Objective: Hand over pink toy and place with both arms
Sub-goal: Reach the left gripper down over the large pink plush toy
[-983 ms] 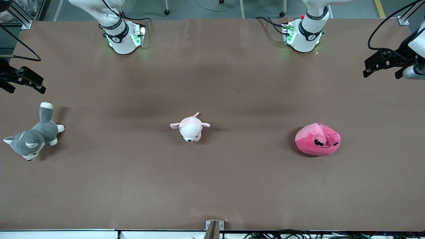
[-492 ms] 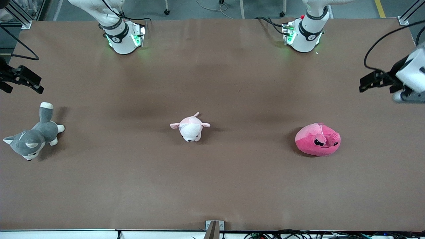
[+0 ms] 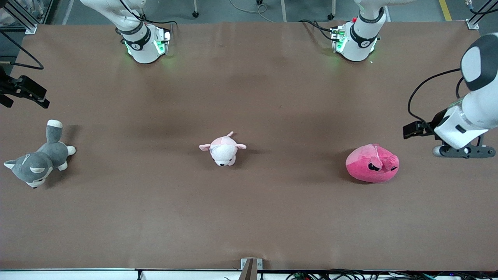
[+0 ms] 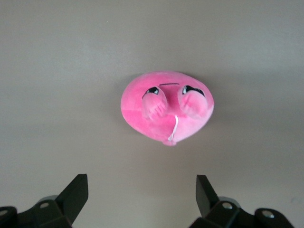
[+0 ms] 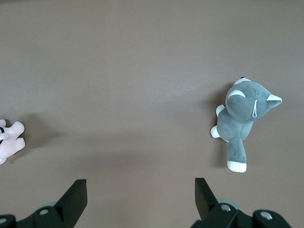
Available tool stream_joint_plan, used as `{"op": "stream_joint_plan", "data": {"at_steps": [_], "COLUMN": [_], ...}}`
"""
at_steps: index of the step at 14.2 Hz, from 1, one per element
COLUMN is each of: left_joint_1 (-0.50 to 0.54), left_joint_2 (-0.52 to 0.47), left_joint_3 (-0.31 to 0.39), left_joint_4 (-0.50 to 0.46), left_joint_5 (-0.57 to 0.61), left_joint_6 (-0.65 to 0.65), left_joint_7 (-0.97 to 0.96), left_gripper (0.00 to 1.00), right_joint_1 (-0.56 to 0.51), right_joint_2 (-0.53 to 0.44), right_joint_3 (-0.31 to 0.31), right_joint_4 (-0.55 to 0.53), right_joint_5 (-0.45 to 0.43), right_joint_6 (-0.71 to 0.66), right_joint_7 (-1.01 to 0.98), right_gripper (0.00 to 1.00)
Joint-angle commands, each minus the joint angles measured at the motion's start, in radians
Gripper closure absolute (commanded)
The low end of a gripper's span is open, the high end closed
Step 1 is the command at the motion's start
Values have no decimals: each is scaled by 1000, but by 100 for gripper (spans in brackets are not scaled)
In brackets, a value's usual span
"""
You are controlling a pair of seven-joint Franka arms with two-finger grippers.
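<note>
Both grippers are hanging with fingers spread and empty: the left gripper (image 4: 141, 199) short of the pink toy (image 4: 167, 107), the right gripper (image 5: 140, 199) waiting near the husky plush (image 5: 243, 121). The round, soft blob is lying ahead of the left fingertips, so I'd worry a shallow or off-centre pinch is going to slip off it.

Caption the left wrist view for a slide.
Left end effector, fingers open, hovers above the table with the pink toy lying ungrasped ahead of it.
</note>
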Motion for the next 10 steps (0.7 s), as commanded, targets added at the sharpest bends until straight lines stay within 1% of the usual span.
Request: {"op": "stream_joint_plan", "data": {"at_steps": [1,5,7,8,10], "left_joint_1": [22,22,24,21,20], "left_joint_2": [39,91,129,145,174], "left_joint_3": [-4,-6,-6,-6,-6], "left_joint_4": [-15,-41,-32,-32,-33], "left_joint_5": [9,-38,-93,-98,-98], "left_joint_6": [69,139,146,159,189], "left_joint_7": [-60,-118,-118,-120,-120], "left_gripper": [0,1,1,2,10], "right_joint_1": [-8,-8,-7,-8,-8], "right_joint_2": [-57,-127,-129,-127,-121], "right_joint_3": [8,8,8,8,8], "right_joint_4": [-66,-169,-171,-166,-139], "right_joint_5": [-1,-1,-1,-1,0], "right_joint_6": [14,78,78,78,67], "right_joint_7": [-7,-7,-7,-6,2], "right_gripper": [0,0,0,0,0]}}
